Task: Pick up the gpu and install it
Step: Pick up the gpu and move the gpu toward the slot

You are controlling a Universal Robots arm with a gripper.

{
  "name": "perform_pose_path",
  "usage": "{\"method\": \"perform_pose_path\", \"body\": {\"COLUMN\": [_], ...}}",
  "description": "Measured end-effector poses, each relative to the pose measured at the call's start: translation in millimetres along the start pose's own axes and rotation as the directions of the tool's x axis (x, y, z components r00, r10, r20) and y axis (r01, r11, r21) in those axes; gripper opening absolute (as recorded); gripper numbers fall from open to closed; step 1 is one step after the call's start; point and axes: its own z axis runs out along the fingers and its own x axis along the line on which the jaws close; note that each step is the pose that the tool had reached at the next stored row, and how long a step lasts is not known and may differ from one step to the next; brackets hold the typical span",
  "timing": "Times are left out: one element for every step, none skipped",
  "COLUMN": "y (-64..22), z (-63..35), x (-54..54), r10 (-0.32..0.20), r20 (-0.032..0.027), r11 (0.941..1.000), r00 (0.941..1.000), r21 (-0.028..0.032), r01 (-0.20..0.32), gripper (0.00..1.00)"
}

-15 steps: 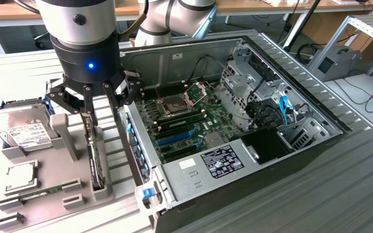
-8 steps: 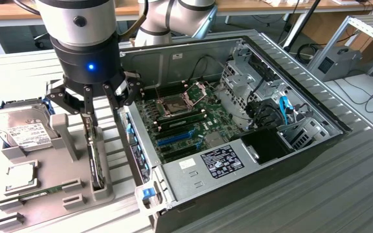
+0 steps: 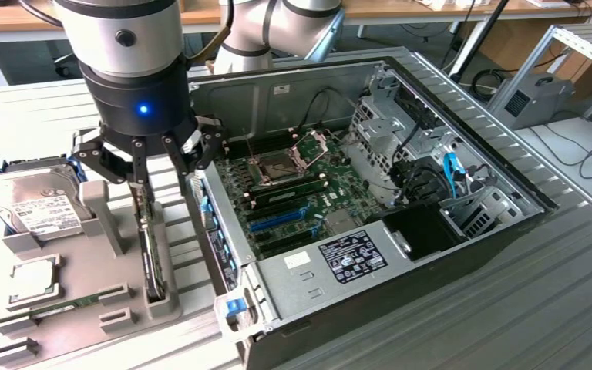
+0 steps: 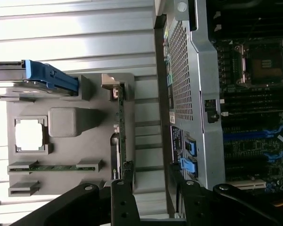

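The gpu [image 3: 152,258] stands on its edge in a slot of the grey holder tray [image 3: 75,266], at the exterior view's left of the open computer case [image 3: 378,254]. In the wrist view the gpu [image 4: 122,127] appears as a thin green strip along the side of the tray [image 4: 75,120] nearest the case. My gripper [image 3: 159,173] hangs above the near half of the card, open, with nothing between its black fingers [image 4: 125,197]. One finger lines up with the card's edge. The motherboard [image 3: 296,189] with its blue slots [image 3: 280,220] lies bare inside the case.
The tray also holds a silver hard drive [image 3: 34,206] in a blue carrier [image 4: 52,77], a square processor [image 3: 34,277] and a narrow RAM stick [image 3: 70,304]. The case wall [image 4: 186,84] rises close beside the tray. Drive cages and cables [image 3: 430,166] fill the case's right end.
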Motion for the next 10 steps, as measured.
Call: {"method": "perform_pose_path", "body": {"y": [0.0,-0.1,-0.2,-0.3,-0.3,-0.4,-0.4,-0.5,-0.6,-0.7], "z": [0.4,0.8,1.2,1.4,1.7,2.0,2.4,2.7,3.0,3.3], "x": [0.6,1.2,1.9,2.6,3.5,4.2,4.9,5.6,6.4,7.2], "r10": [0.0,0.0,0.0,0.0,0.0,0.0,0.0,0.0,0.0,0.0], "r20": [0.0001,0.0002,0.0002,0.0001,0.0,0.0001,0.0003,0.0002,0.0,0.0001], "r11": [1.0,1.0,1.0,1.0,1.0,1.0,1.0,1.0,1.0,1.0], "r00": [1.0,1.0,1.0,1.0,1.0,1.0,1.0,1.0,1.0,1.0], "r21": [0.0,-0.0001,0.0,0.0,0.0001,0.0,-0.0001,-0.0001,0.0,0.0], "r01": [0.0,0.0,0.0,0.0,0.0,0.0,0.0,0.0,0.0,0.0], "gripper": [0.42,0.42,0.42,0.42,0.42,0.42,0.42,0.42,0.42,0.42]}}
